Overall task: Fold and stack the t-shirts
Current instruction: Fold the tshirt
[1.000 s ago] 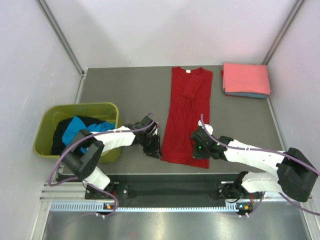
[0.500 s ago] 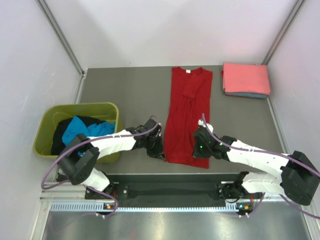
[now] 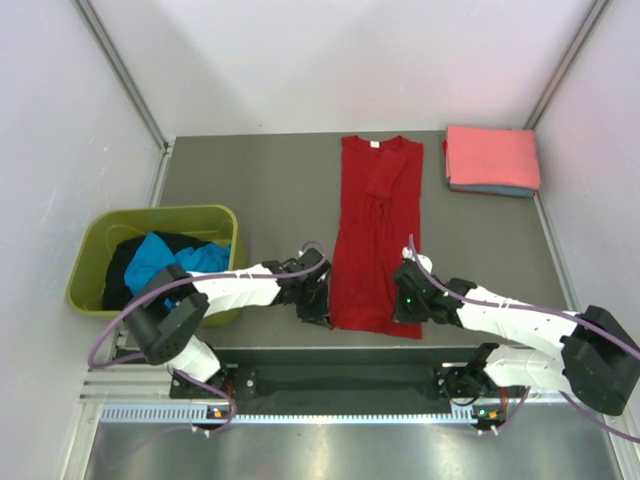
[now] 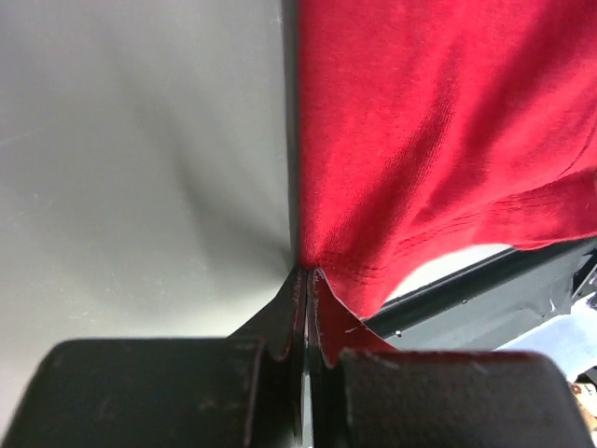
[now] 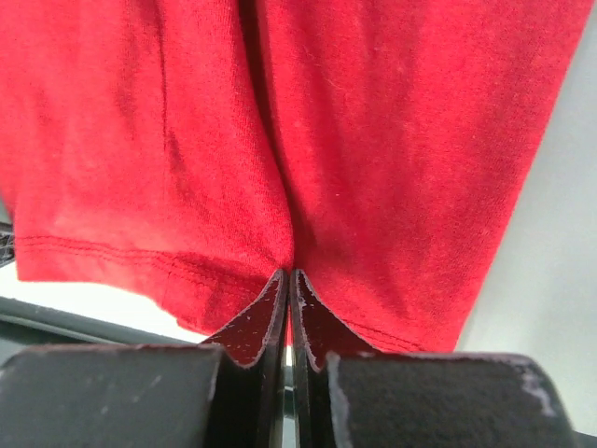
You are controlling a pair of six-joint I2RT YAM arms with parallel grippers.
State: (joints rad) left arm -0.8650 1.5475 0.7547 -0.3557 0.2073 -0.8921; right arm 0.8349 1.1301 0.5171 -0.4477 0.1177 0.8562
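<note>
Since a second ago the left pincer (image 3: 320, 304) is sitting further to the right, now against the left hem corner of the red t-shirt (image 3: 375, 225), and its jaws, spread back then, are now pressed together; the right pincer (image 3: 409, 301) is sitting slightly closer to the near edge of the bench (image 3: 250, 180), and the hem between the two is looking a little narrower. The red t-shirt is lying lengthwise in the middle of the bench, its collar pointing to the far edge and its hem lying close to the near edge. From the left wrist view, the left pincer is pinching the very corner of the hem, with bare bench on its left. From the right wrist view, the right pincer is pinching the hem near its right corner, the cloth bunching into a crease just above the fingertips. At the far right corner a folded salmon-pink t-shirt (image 3: 492, 155) is resting on a folded blue t-shirt (image 3: 490, 189), well apart from both arms. Against the left edge an olive-green tub (image 3: 160, 212) is holding a crumpled turquoise t-shirt (image 3: 165, 255) lying over a black t-shirt (image 3: 122, 262).
</note>
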